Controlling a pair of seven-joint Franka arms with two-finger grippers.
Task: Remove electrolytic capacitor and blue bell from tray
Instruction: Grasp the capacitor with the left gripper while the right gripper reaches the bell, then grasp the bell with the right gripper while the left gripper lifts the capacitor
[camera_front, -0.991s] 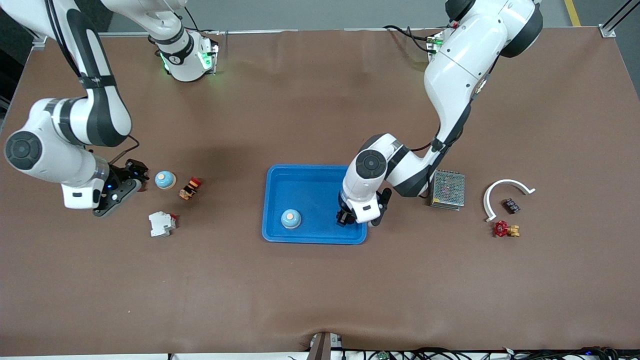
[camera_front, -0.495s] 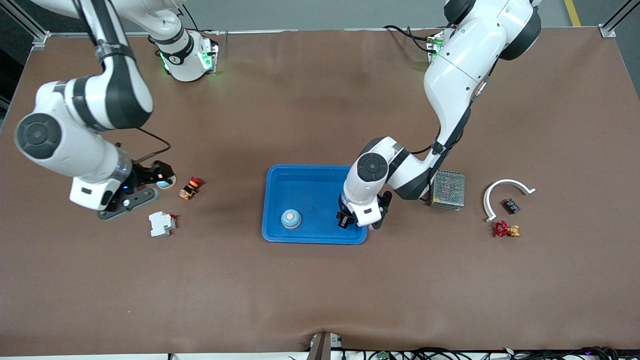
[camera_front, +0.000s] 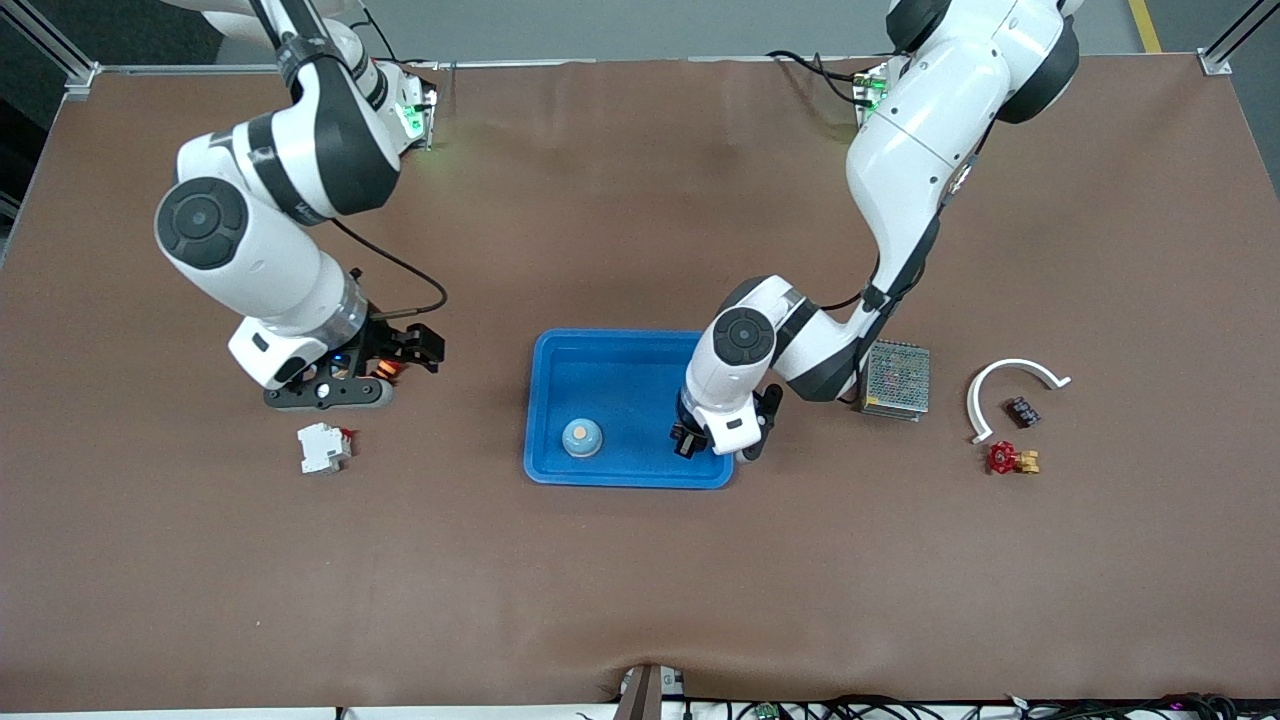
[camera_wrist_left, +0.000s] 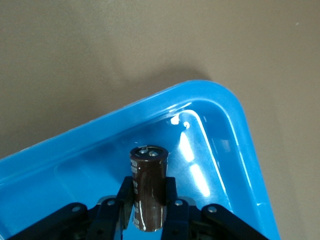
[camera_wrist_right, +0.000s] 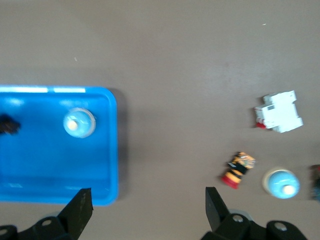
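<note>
My left gripper (camera_front: 692, 437) is shut on a dark brown cylindrical capacitor (camera_wrist_left: 148, 180) and holds it inside the blue tray (camera_front: 560, 352), over the corner toward the left arm's end; the gripper (camera_wrist_left: 148, 200) and tray rim (camera_wrist_left: 220, 100) also show in the left wrist view. A light blue bell (camera_front: 581, 437) sits in the tray, as in the right wrist view (camera_wrist_right: 78, 123). A second bell (camera_wrist_right: 282, 183) stands on the table, hidden under the right arm in the front view. My right gripper (camera_front: 412, 346) is open and empty over bare table beside the tray (camera_wrist_right: 112, 150).
A white breaker (camera_front: 323, 447) and a red-and-yellow button (camera_wrist_right: 239, 169) lie near the second bell. A metal mesh box (camera_front: 896, 378), a white curved piece (camera_front: 1010, 368), a small dark part (camera_front: 1021, 411) and a red valve (camera_front: 1003, 457) lie toward the left arm's end.
My right arm has swung from the right arm's end of the table toward the tray, passing over the table bell, its gripper open. My left gripper has barely moved.
</note>
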